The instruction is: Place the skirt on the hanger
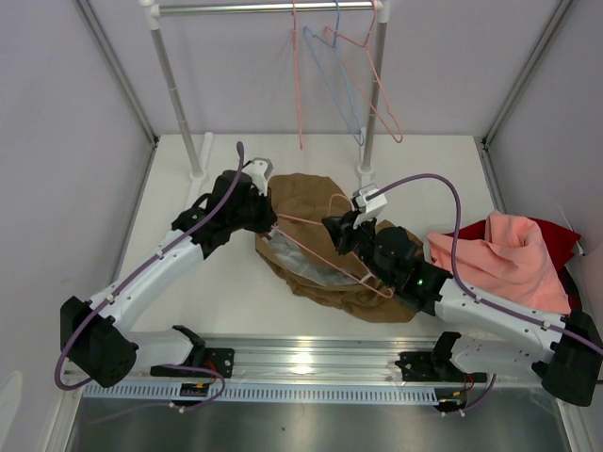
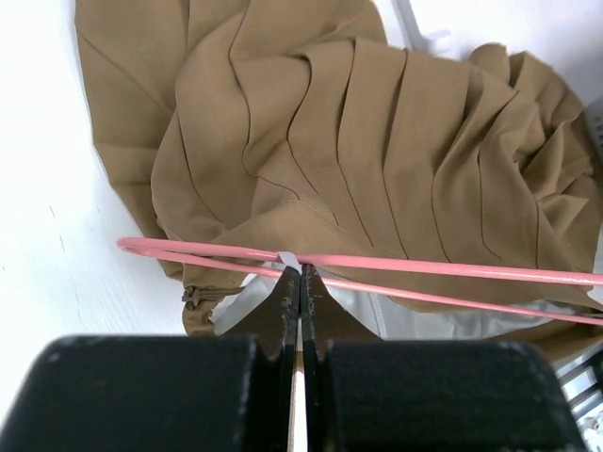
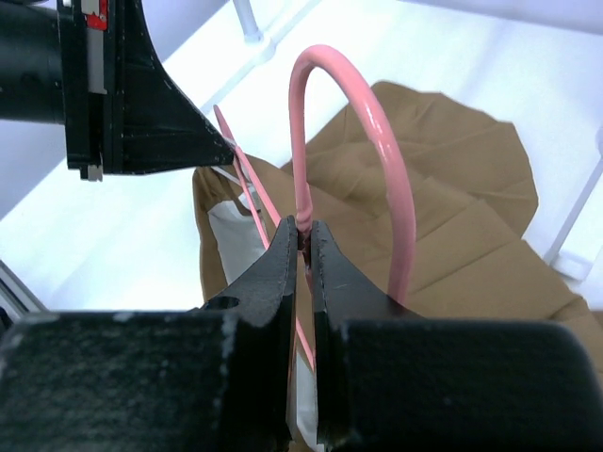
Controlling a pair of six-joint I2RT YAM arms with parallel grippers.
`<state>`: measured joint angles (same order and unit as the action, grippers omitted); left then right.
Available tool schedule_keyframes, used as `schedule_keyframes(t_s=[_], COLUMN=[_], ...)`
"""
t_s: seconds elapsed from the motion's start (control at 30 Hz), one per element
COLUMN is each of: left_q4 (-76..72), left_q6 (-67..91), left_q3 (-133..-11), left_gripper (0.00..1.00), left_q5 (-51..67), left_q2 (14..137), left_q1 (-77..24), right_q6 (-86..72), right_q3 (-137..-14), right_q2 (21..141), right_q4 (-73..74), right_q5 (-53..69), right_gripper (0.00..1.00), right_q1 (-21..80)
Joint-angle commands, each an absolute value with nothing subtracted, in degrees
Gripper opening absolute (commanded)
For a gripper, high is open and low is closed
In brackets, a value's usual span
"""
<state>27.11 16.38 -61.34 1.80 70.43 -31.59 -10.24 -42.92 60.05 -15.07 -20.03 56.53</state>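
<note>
Here, the tan pleated skirt (image 1: pixel 306 193) lies crumpled in the middle of the white table (image 1: pixel 226 292), its pale lining showing at the near edge. A thin pink hanger (image 1: pixel 335 200) stretches across it, and I hold that hanger at one place.

My left gripper (image 1: pixel 273 221) is closed on the skirt's white hanging loop near the hanger's left corner; in the left wrist view the fingertips (image 2: pixel 300 275) pinch the loop that passes over the pink wire (image 2: pixel 424 266), with the skirt's pleats (image 2: pixel 358 141) fanned out beyond. My right gripper (image 1: pixel 342 226) is pinched shut on the neck just below the hook – the right wrist view shows the jaws (image 3: pixel 306 234) clamping it while the hook (image 3: pixel 377 122) curves up over them.

From above, the hanger's long axis runs diagonally – from the far left down toward the near right – and its hook points to the far side of the table.

A salmon-pink cloth (image 1: pixel 499 259) sits well apart at the right. Spare hangers (image 1: pixel 349 85) dangle from a rail (image 1: pixel 264 8) at the back.
</note>
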Motion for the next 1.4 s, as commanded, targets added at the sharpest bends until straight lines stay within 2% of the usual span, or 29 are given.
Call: schedule_keyframes(t_s=[0.0,0.1,0.23,0.33,0.43,0.6,0.77,1.1,1.37], left_q4=[25.5,25.7,25.7,25.0,24.2,21.4,13.8,14.6,19.1], left_q6=[14.9,15.4,14.9,14.9,14.0,10.8,6.9,1.0,-2.4], left_q3=[-64.1,-63.3,-62.9,-63.5,-65.8,-68.6,-70.2,-75.4,-77.3], left_gripper=[0.01,0.04,0.27,0.38,0.45,0.48,0.54,0.56,0.56], left_q5=[2.5,0.5,0.4,0.4,1.6,7.9,23.4,46.3,50.2], left_q2=[68.9,68.4,67.0,64.7,62.7,63.5,65.3,70.0,73.5], left_q1=[-31.9,-31.9,-31.9,-32.0,-32.0,-32.0,-31.9,-30.0,-30.0], right_q6=[-9.3,-8.9,-8.0,-7.4,-6.8,-4.6,-3.8,-5.0,-5.2], right_q3=[-47.4,-47.8,-48.3,-49.1,-50.4,-54.6,-61.9,-68.2,-69.5], right_q2=[60.8,60.4,59.4,58.6,58.5,59.2,61.5,63.5,63.5], right_q4=[-17.8,-16.1,-12.1,-10.0,-7.8,-4.6,-0.3,5.3,6.8], right_q5=[-18.4,-18.0,-17.7,-17.1,-16.2,-12.7,-7.9,-0.8,-0.6], right_gripper=[0.0,0.0,0.0,0.0,0.0,0.0,0.0,0.0,0.0], right_q1=[56.5,56.5,56.5,56.5,56.4,55.7,53.3,50.0,49.2])
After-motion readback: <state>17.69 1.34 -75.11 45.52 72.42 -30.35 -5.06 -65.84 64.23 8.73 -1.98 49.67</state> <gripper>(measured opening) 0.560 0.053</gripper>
